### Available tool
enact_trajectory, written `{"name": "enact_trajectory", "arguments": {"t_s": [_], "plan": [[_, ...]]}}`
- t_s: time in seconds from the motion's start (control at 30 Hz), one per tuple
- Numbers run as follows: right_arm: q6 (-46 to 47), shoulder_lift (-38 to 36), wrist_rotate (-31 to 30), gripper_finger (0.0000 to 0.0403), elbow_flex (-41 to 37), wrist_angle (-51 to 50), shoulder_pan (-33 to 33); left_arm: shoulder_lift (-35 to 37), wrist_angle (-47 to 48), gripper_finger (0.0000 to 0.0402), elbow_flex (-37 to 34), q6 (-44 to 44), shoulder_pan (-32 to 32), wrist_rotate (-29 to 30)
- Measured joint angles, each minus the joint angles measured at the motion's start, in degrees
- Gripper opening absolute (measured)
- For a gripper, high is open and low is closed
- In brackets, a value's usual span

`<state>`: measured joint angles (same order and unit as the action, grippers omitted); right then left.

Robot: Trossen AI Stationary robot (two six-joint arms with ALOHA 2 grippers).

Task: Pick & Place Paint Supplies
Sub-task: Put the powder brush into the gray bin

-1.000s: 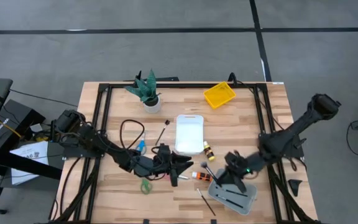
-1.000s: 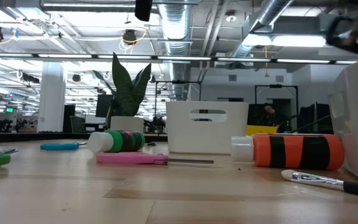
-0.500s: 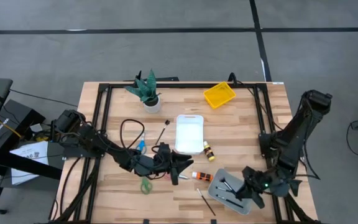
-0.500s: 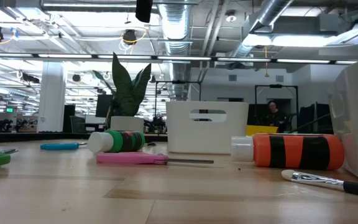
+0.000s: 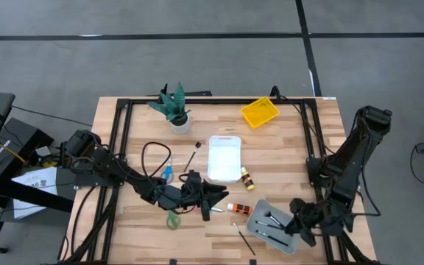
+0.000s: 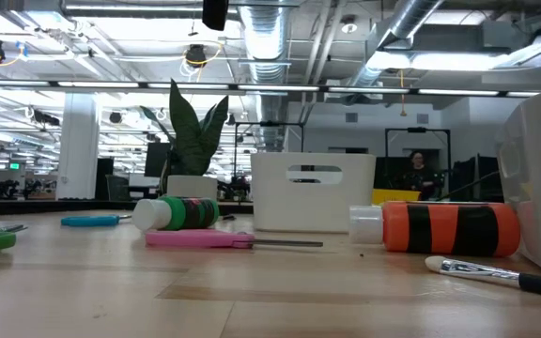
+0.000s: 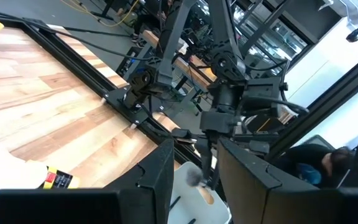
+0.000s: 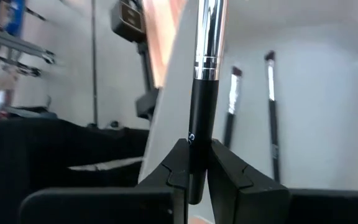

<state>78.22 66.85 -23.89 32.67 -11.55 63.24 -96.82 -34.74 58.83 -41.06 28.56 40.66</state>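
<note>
My right gripper is at the right end of the grey tray, near the table's front right. It is shut on a thin dark-handled brush. Two more brushes lie in the tray. My left gripper is open and empty, high over the table's middle. An orange bottle, a yellow bottle, green scissors, blue scissors and a loose brush lie on the wood. The low view shows a green bottle and pink scissors. My right gripper pinches the brush's dark handle between its two fingers. The brush runs along the fingers, and its silver ferrule sticks out past the fingertips over the grey tray. The fingers come slanting down from the table's right side.
A white tray stands at the table's middle, a yellow tray at the far right and a potted plant at the far left. A black cable loops beside my left arm. A black frame runs around the table top.
My right gripper has gone from the grey tray's left end toward the table's right and near edges with the brush, and is still moving at the tray's right end. It has stayed shut on the brush.
</note>
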Motion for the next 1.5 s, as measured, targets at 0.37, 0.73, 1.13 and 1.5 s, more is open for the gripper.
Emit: {"name": "enact_trajectory", "arguments": {"t_s": [0.37, 0.73, 1.13, 1.5], "plan": [[-6.49, 0.60, 4.74, 0.0025, 0.00, -1.55, -3.74, 0.00, 0.00, 0.0117, 0.00, 0.02, 0.28, 0.02], [-8.01, 10.01, 9.10, 0.0025, 2.03, -1.31, -4.84, 0.00, 0.04, 0.0117, -0.02, 0.03, 1.03, -0.02], [-9.92, 18.98, 10.99, 0.0025, 9.12, -5.73, -5.74, 0.02, 0.09, 0.0117, -0.68, -0.31, 1.03, -0.02], [-14.05, 22.78, 13.05, 0.0037, 14.12, -11.26, -8.22, 0.02, 0.07, 0.0117, -0.71, -0.01, 1.05, -0.04]]}}
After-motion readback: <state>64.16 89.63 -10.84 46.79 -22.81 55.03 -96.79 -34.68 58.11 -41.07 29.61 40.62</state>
